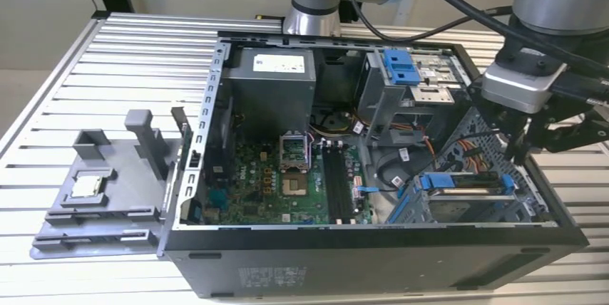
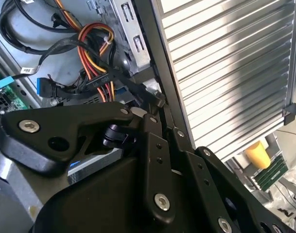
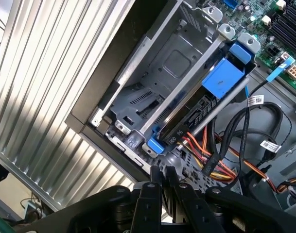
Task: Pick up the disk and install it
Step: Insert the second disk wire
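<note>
Disk (image 3: pixel 220 80) is already sitting in its drive cage (image 3: pixel 162 82), just ahead of the end effector (image 3: pixel 163 175), blue bracket clipped in. Its fingers are pinched together, holding nothing, probably done seating it.

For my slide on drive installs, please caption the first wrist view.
Blue-framed disk sitting in the computer case's drive cage, gripper beside it.

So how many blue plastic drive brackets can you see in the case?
2. One upper blue bracket sits in the bay near the power supply; one lower blue bracket sits in the drive cage under the gripper. Others may be hidden.
</note>
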`<state>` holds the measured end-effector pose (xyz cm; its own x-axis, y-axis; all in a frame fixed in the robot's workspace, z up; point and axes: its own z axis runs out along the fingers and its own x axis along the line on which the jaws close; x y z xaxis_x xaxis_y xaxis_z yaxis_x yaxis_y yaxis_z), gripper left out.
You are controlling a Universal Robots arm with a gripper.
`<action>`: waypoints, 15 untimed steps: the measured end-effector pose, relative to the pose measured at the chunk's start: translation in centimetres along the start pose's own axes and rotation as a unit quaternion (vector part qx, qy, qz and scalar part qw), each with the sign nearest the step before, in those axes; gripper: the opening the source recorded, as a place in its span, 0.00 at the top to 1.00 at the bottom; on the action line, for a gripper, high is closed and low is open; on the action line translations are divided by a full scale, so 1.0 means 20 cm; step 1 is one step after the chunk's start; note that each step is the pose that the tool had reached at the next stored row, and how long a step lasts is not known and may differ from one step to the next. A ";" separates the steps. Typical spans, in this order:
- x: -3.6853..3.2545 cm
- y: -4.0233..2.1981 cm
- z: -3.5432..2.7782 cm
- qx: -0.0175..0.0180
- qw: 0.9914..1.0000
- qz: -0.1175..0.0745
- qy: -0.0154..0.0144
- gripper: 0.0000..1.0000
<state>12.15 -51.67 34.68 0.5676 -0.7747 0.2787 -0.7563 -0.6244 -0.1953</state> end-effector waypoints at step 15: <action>-0.051 0.115 -0.055 -0.001 1.000 0.005 0.000 1.00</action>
<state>9.46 -52.21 34.98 0.5592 -0.7813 0.2774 -0.7631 -0.6158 -0.1963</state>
